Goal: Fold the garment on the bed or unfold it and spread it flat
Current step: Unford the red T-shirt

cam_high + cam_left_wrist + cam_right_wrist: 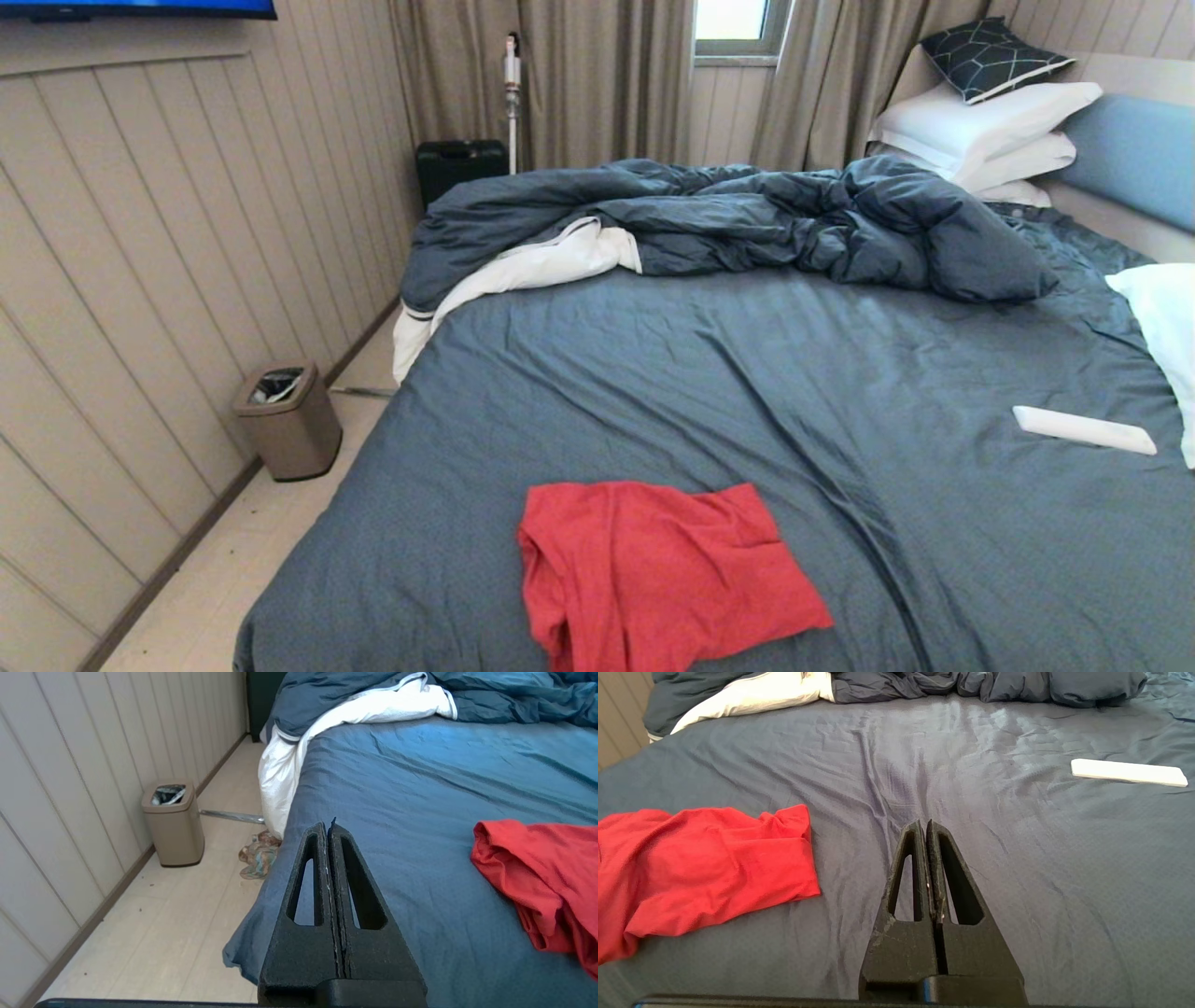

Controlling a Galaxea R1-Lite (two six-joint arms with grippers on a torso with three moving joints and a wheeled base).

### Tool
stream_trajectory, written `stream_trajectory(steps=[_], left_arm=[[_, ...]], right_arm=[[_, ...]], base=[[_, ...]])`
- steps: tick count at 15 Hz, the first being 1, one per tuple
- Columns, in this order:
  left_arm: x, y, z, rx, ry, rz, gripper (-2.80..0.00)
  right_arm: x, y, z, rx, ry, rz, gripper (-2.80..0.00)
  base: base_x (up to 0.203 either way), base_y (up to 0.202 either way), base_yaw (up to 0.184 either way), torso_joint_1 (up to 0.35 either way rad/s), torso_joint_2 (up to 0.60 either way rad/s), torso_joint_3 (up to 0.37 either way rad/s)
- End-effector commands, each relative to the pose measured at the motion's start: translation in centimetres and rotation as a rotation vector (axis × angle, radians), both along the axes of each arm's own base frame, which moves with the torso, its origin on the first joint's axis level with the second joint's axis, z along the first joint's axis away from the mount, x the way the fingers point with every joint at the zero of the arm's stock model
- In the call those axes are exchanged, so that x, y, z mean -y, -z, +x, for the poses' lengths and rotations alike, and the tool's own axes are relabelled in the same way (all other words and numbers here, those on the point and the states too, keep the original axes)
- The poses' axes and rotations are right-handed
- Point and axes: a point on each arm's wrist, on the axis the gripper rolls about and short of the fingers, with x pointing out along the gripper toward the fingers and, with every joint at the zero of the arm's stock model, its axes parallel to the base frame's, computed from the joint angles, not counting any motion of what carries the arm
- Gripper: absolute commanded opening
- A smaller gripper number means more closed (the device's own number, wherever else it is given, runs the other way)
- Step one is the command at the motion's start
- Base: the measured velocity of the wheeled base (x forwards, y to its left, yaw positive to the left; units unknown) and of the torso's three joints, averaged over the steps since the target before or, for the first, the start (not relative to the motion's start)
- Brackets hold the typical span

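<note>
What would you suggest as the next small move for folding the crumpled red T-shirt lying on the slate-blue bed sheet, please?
Probably open the left gripper and reach toward the crumpled red T-shirt. Both grippers, right gripper included, have their jaws shut, hold nothing and sit apart from it on the slate-blue bed sheet.

The bed (709, 373) bears red garment (653, 569), duvet (728, 224), pillows (990, 131).

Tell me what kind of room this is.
A bedroom, most likely at home or in a hotel. A large bed with a rumpled duvet and stacked pillows fills the view, curtains hang at a window, and a red T-shirt lies on the sheet.
</note>
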Motion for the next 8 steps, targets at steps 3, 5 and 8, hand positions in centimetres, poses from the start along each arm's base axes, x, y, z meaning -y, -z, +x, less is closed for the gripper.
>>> stream_trajectory(steps=[3, 5, 8], left_arm=[[0.00, -0.01, 0.01, 0.000, 0.001, 0.002, -2.80], [0.00, -0.01, 0.01, 0.000, 0.001, 0.002, -2.80], [0.00, -0.01, 0.01, 0.000, -0.001, 0.002, -2.80]], right_arm=[[0.00, -0.01, -0.01, 0.002, 0.001, 0.002, -2.80], [0.00, -0.01, -0.01, 0.002, 0.001, 0.003, -2.80], [0.00, -0.02, -0.01, 0.003, -0.001, -0.004, -2.80]], base=[[0.000, 0.000, 0.000, 0.000, 0.00, 0.000], [0.000, 0.000, 0.000, 0.000, 0.00, 0.000], [0.000, 0.000, 0.000, 0.000, 0.00, 0.000]])
